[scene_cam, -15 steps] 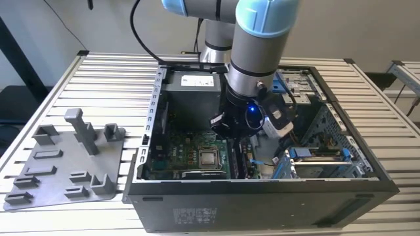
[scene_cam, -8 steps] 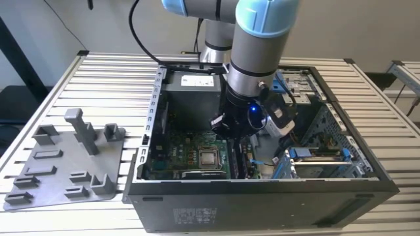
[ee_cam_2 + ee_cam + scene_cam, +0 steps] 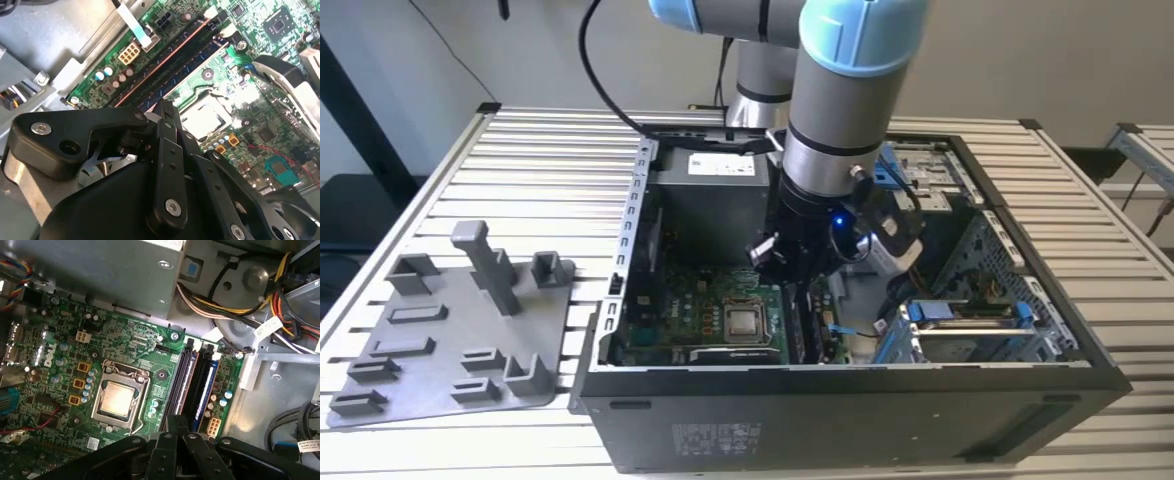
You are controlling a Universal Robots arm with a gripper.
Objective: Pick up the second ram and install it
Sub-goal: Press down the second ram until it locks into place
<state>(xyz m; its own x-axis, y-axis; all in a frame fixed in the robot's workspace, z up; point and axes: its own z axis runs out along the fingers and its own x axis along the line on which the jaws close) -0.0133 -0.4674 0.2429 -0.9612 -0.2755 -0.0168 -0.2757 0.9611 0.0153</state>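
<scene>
My gripper [image 3: 778, 268] reaches down inside the open computer case [image 3: 854, 390], over the memory slots at the exterior view's right of the processor socket [image 3: 747, 322]. In both wrist views its fingers stand together, shut, with nothing seen between them [image 3: 165, 107] [image 3: 176, 422]. The second ram [image 3: 187, 70] [image 3: 207, 390], a dark navy stick, lies along a slot right under the fingertips. Beside it sits another stick [image 3: 165, 60] [image 3: 184, 382] with a copper-coloured top edge. Whether the tips touch the ram I cannot tell.
A grey holder tray [image 3: 454, 335] with upright posts lies on the slatted table at the exterior view's left of the case. The power supply [image 3: 707, 200] and a cable bundle [image 3: 235, 295] crowd the far end. Blue drive-bay clips [image 3: 961, 315] stand at the right.
</scene>
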